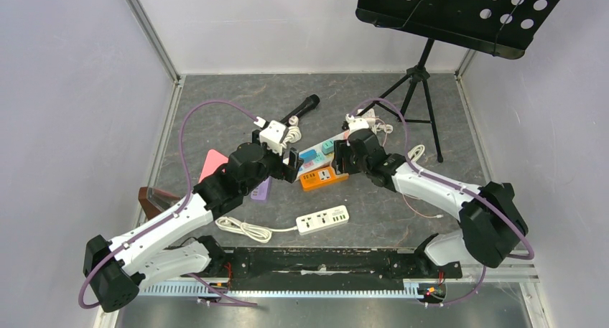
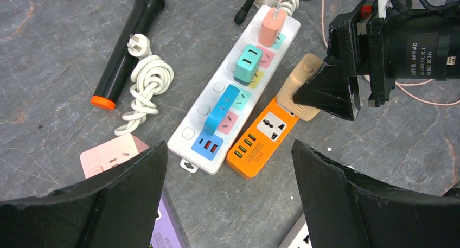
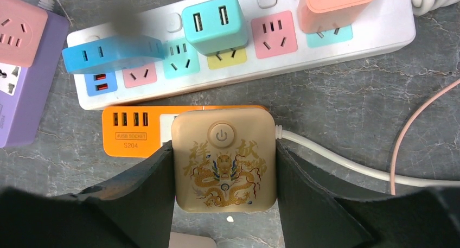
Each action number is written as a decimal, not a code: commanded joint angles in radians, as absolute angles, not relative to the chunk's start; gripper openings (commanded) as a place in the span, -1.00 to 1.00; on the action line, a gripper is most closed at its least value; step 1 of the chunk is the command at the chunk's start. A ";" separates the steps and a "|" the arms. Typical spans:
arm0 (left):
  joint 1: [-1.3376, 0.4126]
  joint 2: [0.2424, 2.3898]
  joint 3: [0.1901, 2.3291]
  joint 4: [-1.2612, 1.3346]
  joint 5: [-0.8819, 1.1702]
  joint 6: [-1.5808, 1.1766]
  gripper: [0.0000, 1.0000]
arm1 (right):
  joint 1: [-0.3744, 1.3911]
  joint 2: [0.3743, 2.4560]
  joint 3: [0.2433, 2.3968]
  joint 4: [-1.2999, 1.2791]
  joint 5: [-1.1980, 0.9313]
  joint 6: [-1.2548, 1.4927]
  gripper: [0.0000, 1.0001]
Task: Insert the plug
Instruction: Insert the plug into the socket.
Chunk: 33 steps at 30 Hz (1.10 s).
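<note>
Right gripper (image 3: 223,150) is clamping the beige dragon-printed plug (image 3: 222,188) by its two sides, over the orange power strip (image 3: 135,131).
In the lower centre of the right wrist view the plug is covering the right end of that strip, its white cable (image 3: 325,152) running off to the right; whether its pins are seated is hidden. The left gripper (image 2: 229,145) is hanging wide open and empty above the white power strip (image 2: 181,145) at the centre of its own view, bracing nothing. Pressing down with the pins off their holes is likely to skid the unbraced orange strip or tip the plug in the jaws, and the cable dragging sideways could be worsening that tilt.
</note>
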<state>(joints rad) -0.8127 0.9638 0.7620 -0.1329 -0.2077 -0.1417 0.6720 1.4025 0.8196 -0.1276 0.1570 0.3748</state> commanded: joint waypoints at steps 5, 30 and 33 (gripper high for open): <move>-0.807 0.949 0.760 -0.114 -0.237 -0.153 0.81 | 0.676 1.464 0.875 -0.240 0.114 0.315 -1.00; -0.807 0.955 0.754 -0.117 -0.261 -0.147 0.81 | 0.761 1.494 0.586 -0.136 0.252 0.300 -1.00; -0.807 0.958 0.758 -0.116 -0.263 -0.146 0.81 | 0.764 1.533 0.572 -0.139 0.267 0.306 -1.00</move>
<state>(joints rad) -0.8127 0.9638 0.7616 -0.1329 -0.2352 -0.1413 0.7540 1.4204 0.6739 0.0883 0.2676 0.2848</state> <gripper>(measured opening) 0.904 0.604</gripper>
